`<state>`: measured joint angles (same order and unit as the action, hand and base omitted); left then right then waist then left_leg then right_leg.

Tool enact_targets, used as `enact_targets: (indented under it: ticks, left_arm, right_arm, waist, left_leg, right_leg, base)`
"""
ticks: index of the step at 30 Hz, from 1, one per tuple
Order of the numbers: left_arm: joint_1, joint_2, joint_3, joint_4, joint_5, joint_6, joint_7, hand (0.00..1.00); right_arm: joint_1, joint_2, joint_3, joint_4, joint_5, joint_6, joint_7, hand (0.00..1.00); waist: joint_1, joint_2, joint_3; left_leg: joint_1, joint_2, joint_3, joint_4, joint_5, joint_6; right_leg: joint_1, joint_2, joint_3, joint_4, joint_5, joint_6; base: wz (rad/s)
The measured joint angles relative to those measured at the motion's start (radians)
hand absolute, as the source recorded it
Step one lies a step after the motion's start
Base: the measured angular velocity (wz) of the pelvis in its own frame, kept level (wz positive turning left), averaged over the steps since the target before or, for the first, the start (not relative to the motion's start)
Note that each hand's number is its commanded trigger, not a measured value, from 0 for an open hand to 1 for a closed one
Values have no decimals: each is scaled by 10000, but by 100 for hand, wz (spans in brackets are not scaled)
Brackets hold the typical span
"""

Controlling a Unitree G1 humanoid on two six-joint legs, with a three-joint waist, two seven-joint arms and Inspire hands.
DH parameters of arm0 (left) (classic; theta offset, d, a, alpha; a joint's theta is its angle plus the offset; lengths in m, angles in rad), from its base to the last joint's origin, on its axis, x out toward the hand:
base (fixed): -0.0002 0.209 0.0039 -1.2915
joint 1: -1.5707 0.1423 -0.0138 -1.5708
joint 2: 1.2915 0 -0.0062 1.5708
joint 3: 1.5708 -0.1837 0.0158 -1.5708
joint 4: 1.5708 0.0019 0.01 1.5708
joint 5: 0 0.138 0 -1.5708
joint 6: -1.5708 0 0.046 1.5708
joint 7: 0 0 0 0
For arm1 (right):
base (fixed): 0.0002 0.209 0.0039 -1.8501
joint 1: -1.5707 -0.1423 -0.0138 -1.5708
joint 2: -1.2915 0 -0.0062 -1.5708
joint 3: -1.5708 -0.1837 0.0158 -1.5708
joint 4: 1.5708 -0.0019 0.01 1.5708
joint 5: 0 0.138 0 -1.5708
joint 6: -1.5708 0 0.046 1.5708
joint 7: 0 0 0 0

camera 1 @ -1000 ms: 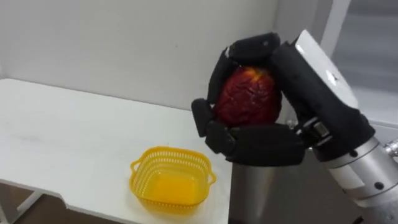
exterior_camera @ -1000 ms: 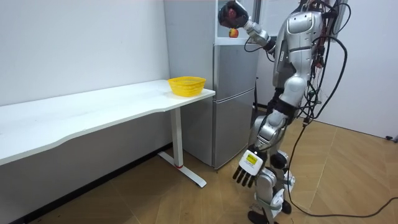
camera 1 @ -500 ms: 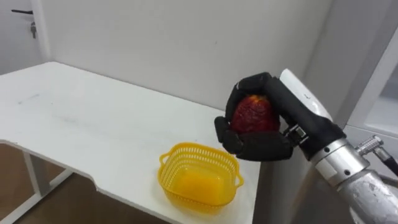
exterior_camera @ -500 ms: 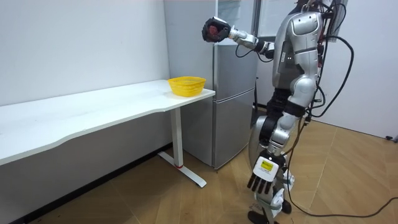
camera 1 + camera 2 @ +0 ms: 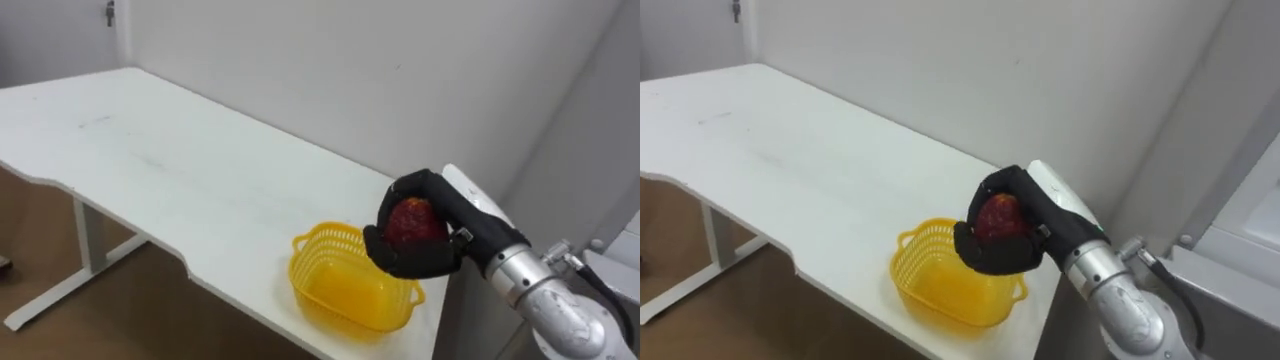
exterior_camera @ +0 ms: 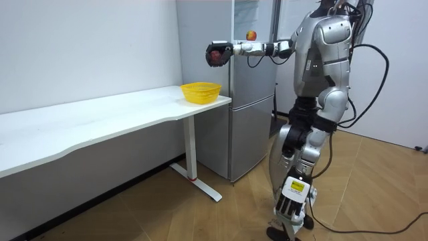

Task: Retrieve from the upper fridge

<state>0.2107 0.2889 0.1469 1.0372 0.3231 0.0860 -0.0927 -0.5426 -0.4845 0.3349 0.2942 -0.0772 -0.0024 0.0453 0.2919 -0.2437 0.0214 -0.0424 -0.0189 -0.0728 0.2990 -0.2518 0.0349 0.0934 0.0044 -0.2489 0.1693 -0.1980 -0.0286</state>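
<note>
A dark red, round fruit [image 5: 408,222] sits in my right hand [image 5: 420,262], whose black fingers are curled around it. The hand hovers over the far right rim of a yellow mesh basket [image 5: 330,290], which stands empty at the right end of the white table [image 5: 150,150]. In the room view my right arm reaches out level from the shoulder, with the hand [image 6: 215,55] well above the basket [image 6: 200,92] and slightly to the room view's right of it. My left hand [image 6: 292,201] hangs low by my legs with straight fingers.
The grey fridge [image 6: 251,114] stands right beside the table's end, its upper door open. A small orange-red fruit [image 6: 251,35] lies in the upper compartment. A white wall runs behind the table. I stand on the wooden floor in front of the fridge.
My right arm has swung with the fruit away from the upper fridge and down over the basket. My body has turned toward the table, so the eye views have shifted.
</note>
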Motion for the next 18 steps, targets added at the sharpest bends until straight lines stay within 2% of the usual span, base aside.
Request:
enact_targets:
  ticks: [4,8,14,18]
  left_arm:
    - [-418,38,-330,58,-82,17,20,0]
    - [-538,65,-611,82,-126,47,29,0]
    - [-771,112,-1180,91,-364,140,304,0]
    - [-813,120,-1209,91,-384,174,464,0]
  right_arm:
    - [-162,56,52,982,18,72,-99,100]
    - [-462,57,751,1574,-96,109,-427,100]
    - [-457,135,1492,2218,192,169,-628,100]
    - [-457,188,1554,2586,183,168,-921,100]
  waist:
    - [190,-99,44]
    - [261,-122,99]
    - [629,-165,105]
    - [773,-143,122]
  left_leg:
    - [-566,-36,-99,246,-15,-20]
    - [-897,-72,-101,365,-13,-16]
    - [-1203,-85,-100,498,-3,-3]
    - [-1266,-85,-110,486,-3,-2]
  right_leg:
    - [-375,46,-125,12,2,1]
    - [-641,31,-172,10,7,-8]
    - [-960,-15,-287,13,11,-13]
    - [-1007,-24,-291,11,11,-13]
  base:
    - [13]
    - [1]
    - [0]
    - [7]
